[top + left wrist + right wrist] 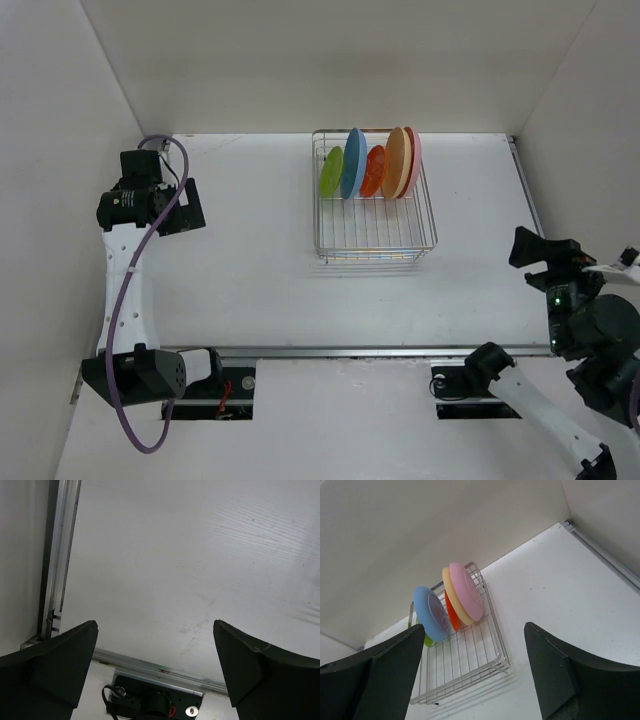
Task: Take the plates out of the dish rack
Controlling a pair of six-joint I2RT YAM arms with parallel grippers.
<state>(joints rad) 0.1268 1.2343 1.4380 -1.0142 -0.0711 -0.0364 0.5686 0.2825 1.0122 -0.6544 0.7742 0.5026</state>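
- Five plates (353, 163) stand on edge in the far half of the dish rack (375, 240).
- Our left gripper (155, 630), well left of the rack, and right gripper (474, 630), well right of it, hold nothing, with jaws spread.
- Risk: the pink plate (466, 591) touches the yellow-orange plate (448, 585). We judge a finger could drag both, or a glossy rim could slip.
- The rack's wire walls and prongs may snag fingers.
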